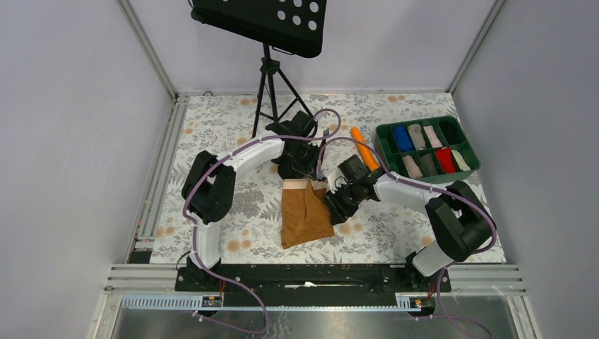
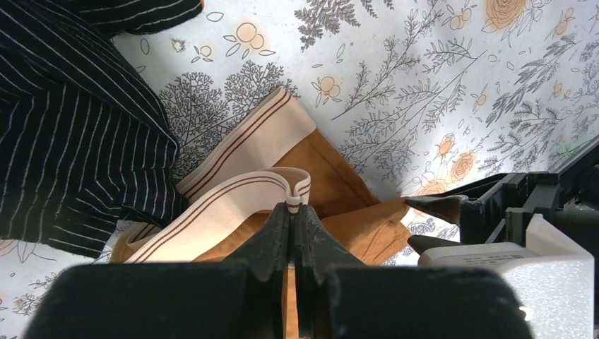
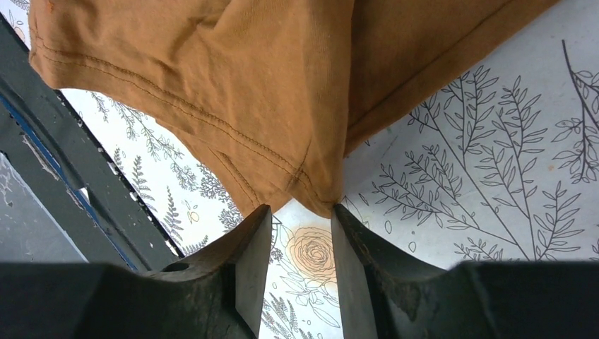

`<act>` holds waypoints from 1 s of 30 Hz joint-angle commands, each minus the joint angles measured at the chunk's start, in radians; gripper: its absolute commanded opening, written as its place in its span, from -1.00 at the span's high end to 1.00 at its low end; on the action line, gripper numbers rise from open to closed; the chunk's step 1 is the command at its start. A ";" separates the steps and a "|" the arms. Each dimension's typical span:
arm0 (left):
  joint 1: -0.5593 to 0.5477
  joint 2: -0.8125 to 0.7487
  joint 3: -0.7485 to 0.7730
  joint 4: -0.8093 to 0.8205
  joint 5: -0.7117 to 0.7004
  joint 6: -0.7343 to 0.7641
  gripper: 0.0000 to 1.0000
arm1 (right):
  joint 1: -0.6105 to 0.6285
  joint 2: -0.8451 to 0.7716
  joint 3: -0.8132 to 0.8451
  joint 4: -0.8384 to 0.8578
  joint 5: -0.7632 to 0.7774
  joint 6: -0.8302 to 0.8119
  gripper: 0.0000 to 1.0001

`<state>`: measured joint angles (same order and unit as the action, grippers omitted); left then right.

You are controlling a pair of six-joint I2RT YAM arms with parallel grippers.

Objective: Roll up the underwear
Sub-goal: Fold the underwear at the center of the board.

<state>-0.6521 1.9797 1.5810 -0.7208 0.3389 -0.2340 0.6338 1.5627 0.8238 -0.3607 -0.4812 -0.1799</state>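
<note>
Floral cloth covers the table [image 1: 395, 226], walled in white. Nearest the arm bases lies the underwear [image 1: 305, 215], flat at mid-table, hem end toward the arms and waistband [image 2: 233, 205] at the far end. The right gripper [image 3: 300, 215] reaches in low from the right, elbow folded back. Its fingers stand apart and hold nothing, with a brown corner of the garment just at the gap. The left gripper [image 2: 292, 206] arches over from the left and points down at the far end, clamped on a raised fold of waistband.

The roll looks to be at its start: the band is pinched up, but nothing is wound yet. The next move likely calls for the left to turn that fold over toward the hem while the right steadies the side — slowly, since soft cloth slips. Beyond sit a black garment [image 2: 78, 127], an orange cylinder [image 1: 364, 147], a green bin [image 1: 385, 152] and a stand [image 1: 267, 85].
</note>
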 commanded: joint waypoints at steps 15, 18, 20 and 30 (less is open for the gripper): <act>0.019 0.002 0.005 0.031 0.020 0.013 1.00 | 0.013 0.043 0.085 -0.062 -0.019 0.010 1.00; 0.039 -0.009 0.004 0.017 0.022 0.021 1.00 | 0.013 -0.040 0.115 -0.101 -0.057 0.005 1.00; 0.056 -0.021 0.002 0.009 0.028 0.026 1.00 | 0.022 -0.080 0.142 -0.121 -0.097 0.010 1.00; 0.192 -0.130 0.004 -0.137 0.058 0.140 1.00 | 0.211 0.007 0.380 -0.127 -0.214 0.057 1.00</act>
<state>-0.5098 1.9568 1.5787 -0.7776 0.3634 -0.1791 0.7696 1.5005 1.0908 -0.4789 -0.6182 -0.1516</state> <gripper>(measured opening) 0.032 0.014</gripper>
